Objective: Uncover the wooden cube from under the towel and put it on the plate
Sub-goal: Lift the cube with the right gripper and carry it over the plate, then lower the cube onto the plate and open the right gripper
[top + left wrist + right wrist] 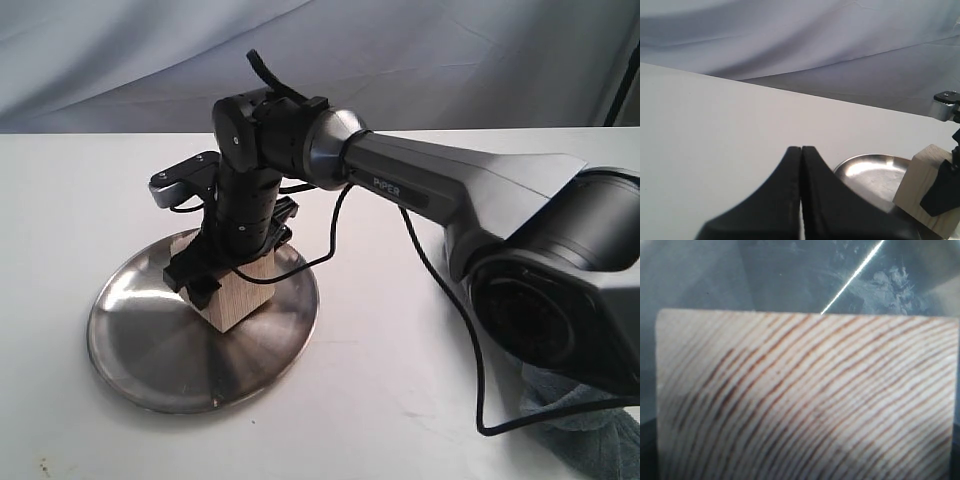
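Observation:
The wooden cube [242,292] hangs tilted over the middle of the steel plate [150,350], its lowest corner at or just above the metal. My right gripper [232,268] is shut on it, with one black finger on each side. In the right wrist view the cube's grained face [805,395] fills the picture, with the scratched plate [790,275] behind it. My left gripper [801,150] is shut on nothing, well above the white table beside the plate [867,172] and cube [917,190]. The blue-grey towel [590,425] lies crumpled at the near right, behind the right arm's base.
The right arm [450,185] stretches across the table from right to left, and its black cable [440,300] trails over the white tabletop. A grey cloth backdrop [400,50] hangs behind the table's far edge.

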You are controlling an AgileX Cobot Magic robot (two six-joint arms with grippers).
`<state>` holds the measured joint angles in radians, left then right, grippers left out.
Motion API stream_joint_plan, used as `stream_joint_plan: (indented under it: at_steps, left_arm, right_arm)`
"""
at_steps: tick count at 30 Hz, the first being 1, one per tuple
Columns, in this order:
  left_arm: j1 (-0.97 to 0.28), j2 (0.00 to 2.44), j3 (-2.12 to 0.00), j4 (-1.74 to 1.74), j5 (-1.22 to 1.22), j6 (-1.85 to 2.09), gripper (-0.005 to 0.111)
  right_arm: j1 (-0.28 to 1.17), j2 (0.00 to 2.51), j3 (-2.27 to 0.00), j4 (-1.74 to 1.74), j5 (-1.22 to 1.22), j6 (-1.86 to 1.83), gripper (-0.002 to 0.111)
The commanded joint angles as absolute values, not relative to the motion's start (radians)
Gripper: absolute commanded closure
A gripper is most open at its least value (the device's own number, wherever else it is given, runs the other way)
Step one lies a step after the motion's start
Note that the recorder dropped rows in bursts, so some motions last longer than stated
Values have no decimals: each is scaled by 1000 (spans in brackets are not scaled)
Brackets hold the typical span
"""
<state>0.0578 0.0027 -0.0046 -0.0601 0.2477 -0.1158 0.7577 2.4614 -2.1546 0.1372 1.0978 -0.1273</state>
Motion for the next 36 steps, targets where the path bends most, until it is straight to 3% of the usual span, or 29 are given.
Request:
stream_joint_plan:
  at_steps: [1,8,15,36]
  left_arm:
    - [60,0,0,-65,239,-119,107]
    - [60,0,0,-65,239,-119,107]
    - [60,0,0,-65,239,-119,107]
    - [60,0,0,-65,239,-119,107]
  right_arm:
    - [760,2469,-2165,144,1084,-132,90]
    - [760,2471,-2165,144,1084,-132,48]
    - [760,2462,-2165,193,1084,-132,14]
    - [758,2279,-2165,170,1086,-132,12]
